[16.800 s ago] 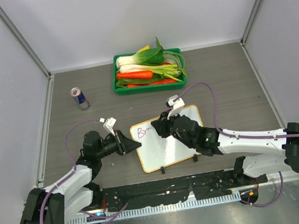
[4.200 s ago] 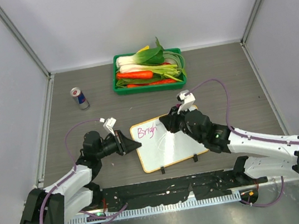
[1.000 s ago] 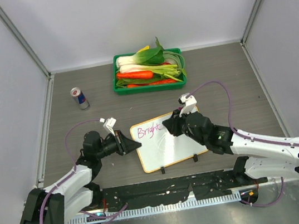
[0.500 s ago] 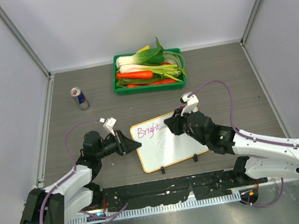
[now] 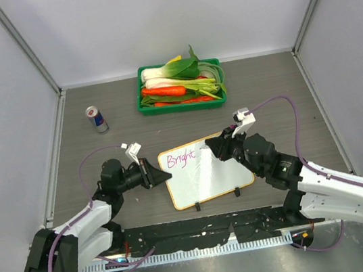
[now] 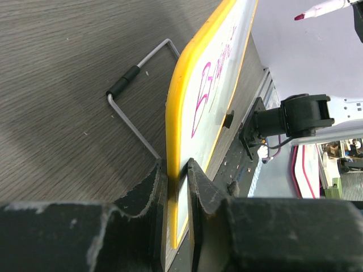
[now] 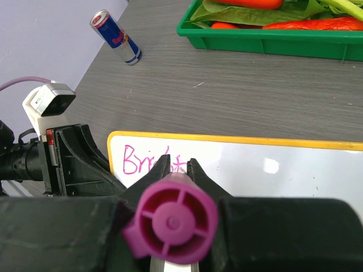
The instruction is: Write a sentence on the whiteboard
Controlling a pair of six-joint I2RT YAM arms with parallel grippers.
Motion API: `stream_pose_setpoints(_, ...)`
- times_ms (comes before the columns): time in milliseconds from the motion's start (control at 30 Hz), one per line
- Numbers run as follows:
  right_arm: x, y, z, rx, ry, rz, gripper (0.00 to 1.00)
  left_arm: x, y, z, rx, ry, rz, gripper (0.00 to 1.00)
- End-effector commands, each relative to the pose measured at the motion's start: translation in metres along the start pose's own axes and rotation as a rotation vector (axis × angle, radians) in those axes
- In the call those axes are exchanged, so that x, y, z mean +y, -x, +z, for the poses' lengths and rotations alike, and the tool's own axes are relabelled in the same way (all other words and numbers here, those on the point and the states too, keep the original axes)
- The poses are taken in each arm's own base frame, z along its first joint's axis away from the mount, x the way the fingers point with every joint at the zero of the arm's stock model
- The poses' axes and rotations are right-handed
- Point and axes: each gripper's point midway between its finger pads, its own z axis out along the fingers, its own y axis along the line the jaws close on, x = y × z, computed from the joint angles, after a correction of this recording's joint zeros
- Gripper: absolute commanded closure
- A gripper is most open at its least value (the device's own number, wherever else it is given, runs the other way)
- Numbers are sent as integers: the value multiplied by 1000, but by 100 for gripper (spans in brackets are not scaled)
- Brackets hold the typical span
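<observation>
The whiteboard (image 5: 207, 173) lies tilted mid-table, yellow-rimmed, with the magenta word "Bright" (image 5: 177, 158) at its top left. That is the only part of the sentence that shows. My left gripper (image 5: 165, 177) is shut on the board's left edge; in the left wrist view the rim (image 6: 180, 130) runs between its fingers (image 6: 177, 170). My right gripper (image 5: 213, 146) hovers over the board's upper middle, shut on a magenta marker (image 7: 172, 218). The marker's tip (image 6: 299, 17) stands off the board's face. In the right wrist view the word's middle is hidden behind the fingers (image 7: 177, 164).
A green tray (image 5: 180, 107) of vegetables stands at the back. A drink can (image 5: 96, 119) is at the back left. A wire stand (image 6: 133, 122) sticks out under the board. Two black clips (image 5: 197, 207) sit on its near edge, beside the arms' black base rail.
The right gripper has moved right and away from the end of "Bright" with the marker in it. The left gripper and the board have not moved.
</observation>
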Motion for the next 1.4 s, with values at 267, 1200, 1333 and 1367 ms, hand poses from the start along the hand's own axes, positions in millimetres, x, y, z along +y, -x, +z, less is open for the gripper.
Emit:
stream_pose_setpoints(267, -4, 7, 5, -11, -20, -21, 99, -1, -2, 1, 8, -8, 28, 100)
stream_pose_setpoints(1200, -6, 22, 17, -26, -44, -113, 99, 1, -2, 1, 10, -2, 24, 100)
stream_pose_setpoints(1333, -7, 14, 21, -5, -47, -116, 99, -1, -2, 1, 13, -7, 27, 100)
stream_pose_setpoints(1367, -8, 11, 22, 3, -47, -119, 99, -1, -2, 1, 11, -7, 26, 100)
